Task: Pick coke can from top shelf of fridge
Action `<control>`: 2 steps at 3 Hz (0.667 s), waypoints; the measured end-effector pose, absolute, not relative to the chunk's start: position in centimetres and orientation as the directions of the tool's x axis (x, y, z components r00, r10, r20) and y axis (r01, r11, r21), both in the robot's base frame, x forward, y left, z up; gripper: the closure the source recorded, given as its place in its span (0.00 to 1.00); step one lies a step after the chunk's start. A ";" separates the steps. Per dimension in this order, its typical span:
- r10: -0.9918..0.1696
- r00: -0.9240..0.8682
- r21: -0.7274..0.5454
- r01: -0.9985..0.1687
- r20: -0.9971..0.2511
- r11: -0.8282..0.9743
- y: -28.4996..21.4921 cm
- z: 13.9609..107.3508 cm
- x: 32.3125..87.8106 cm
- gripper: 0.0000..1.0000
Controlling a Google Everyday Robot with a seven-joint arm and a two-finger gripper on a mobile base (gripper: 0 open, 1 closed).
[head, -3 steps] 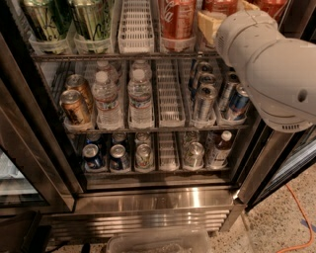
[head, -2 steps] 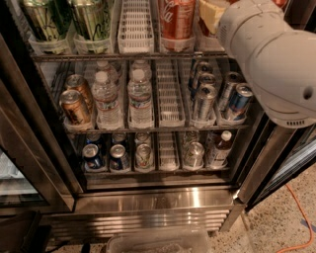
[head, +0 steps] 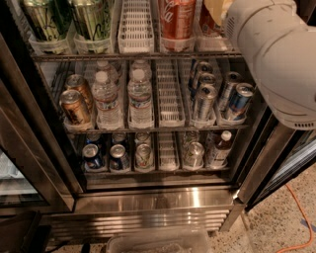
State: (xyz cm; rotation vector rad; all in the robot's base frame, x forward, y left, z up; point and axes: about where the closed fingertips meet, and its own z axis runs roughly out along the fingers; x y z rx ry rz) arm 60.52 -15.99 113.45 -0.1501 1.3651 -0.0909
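Just left of the gripper (head: 216,10) the coke can (head: 177,20) stands upright on the top shelf (head: 133,56) of the fridge (head: 148,198). That gripper is mostly hidden behind the white arm (head: 276,54), and I cannot tell whether it is wide or narrow.

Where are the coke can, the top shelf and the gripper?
coke can (head: 176,19): camera view, red side wall.
top shelf (head: 98,57): camera view, front wire edge.
gripper (head: 216,9): camera view, tan part just right of the can.

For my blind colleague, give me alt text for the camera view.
The robot's white arm reaches into a drinks fridge at the top shelf, its gripper near the red coke can. Water bottles and cans fill the lower shelves.
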 end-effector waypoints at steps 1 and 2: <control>-0.141 0.156 -0.144 -0.008 -0.978 0.990 -17.5 112.5 59.2 1.00; -0.120 0.064 -0.121 -0.017 -0.991 0.992 -19.0 110.2 57.0 1.00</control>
